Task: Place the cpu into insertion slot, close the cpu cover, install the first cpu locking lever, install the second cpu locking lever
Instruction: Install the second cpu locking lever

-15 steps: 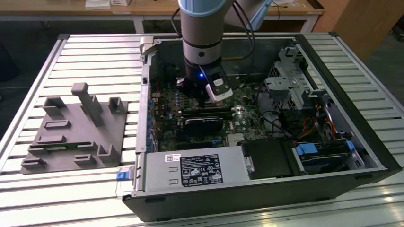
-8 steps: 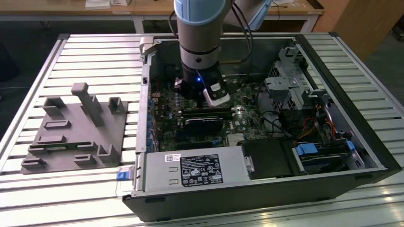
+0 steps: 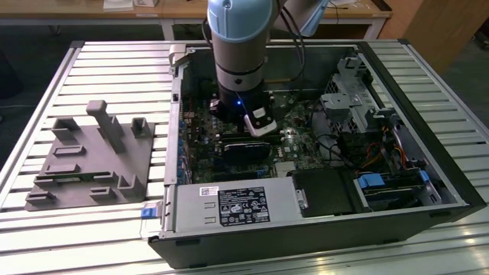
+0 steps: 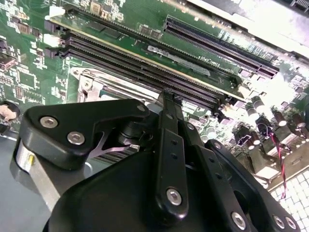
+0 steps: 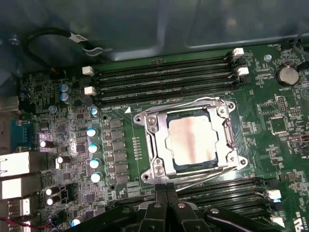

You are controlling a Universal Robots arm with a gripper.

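In the first wrist view the cpu [image 5: 190,140] lies flat in the insertion slot [image 5: 179,167], silvery top up. The cpu cover [image 5: 155,140] is down around it as a metal frame. A thin wire lever [image 5: 205,174] runs along the socket edge closest to my gripper [image 5: 166,187]. The two black fingers are shut together, tips just short of that edge, with nothing seen between them. In the second wrist view my gripper [image 4: 170,94] points at the socket's metal corner [image 4: 86,81]. In the exterior view the arm [image 3: 240,69] reaches down into the open computer case [image 3: 428,172].
Long black memory slots [image 5: 164,79] flank the socket on two sides. Capacitors [image 5: 94,147] and rear ports [image 5: 17,164] stand beside it, and a black cable [image 5: 53,36] loops above. Outside the case a grey fixture [image 3: 91,157] lies on the slatted table [image 3: 114,63].
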